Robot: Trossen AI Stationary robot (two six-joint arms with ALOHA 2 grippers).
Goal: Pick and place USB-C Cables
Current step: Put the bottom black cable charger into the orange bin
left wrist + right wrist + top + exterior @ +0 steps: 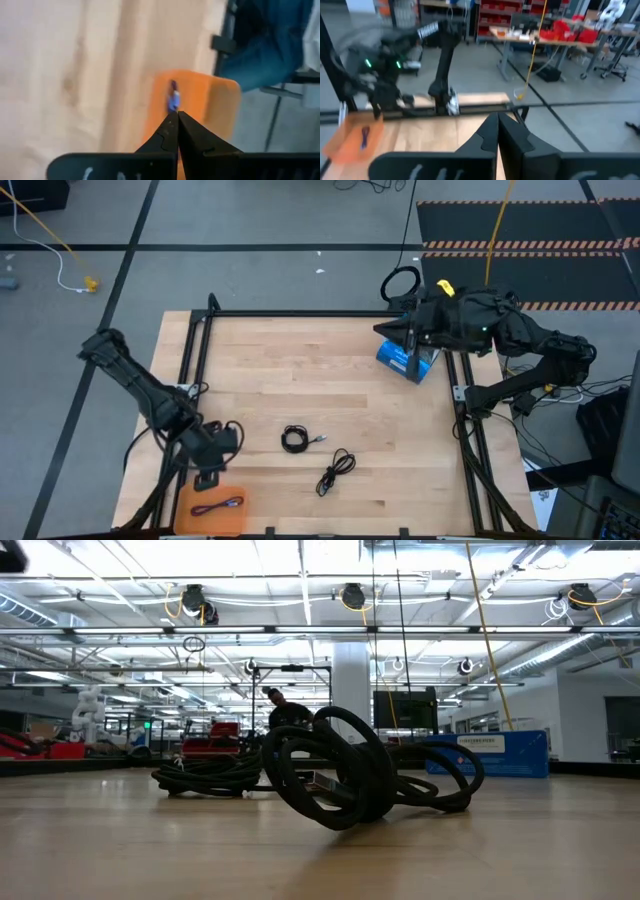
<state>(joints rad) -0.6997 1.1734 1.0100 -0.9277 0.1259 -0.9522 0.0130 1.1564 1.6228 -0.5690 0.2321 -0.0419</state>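
The purplish-blue cable (pixel 218 504) lies folded in an orange tray (pixel 186 518) at the table's near left corner; the left wrist view shows the cable (pixel 173 99) on the tray (pixel 210 100). My left gripper (pixel 208 476) moves, shut, well above the tray's far side, touching nothing. The tight black coil (pixel 295 439) and the loose black bundle (pixel 336 471) lie flat on the wood near the table's middle. In the low view the bundle (pixel 340 780) is nearest and the coil (pixel 210 776) lies behind it. My right gripper (pixel 397 332) waits shut at the far right.
A blue packaged box (pixel 408 360) sits on the table under my right arm, also seen as the box (pixel 490 753) in the low view. A black frame (pixel 300 313) rims the table. Bare wood lies between the cables and the far edge.
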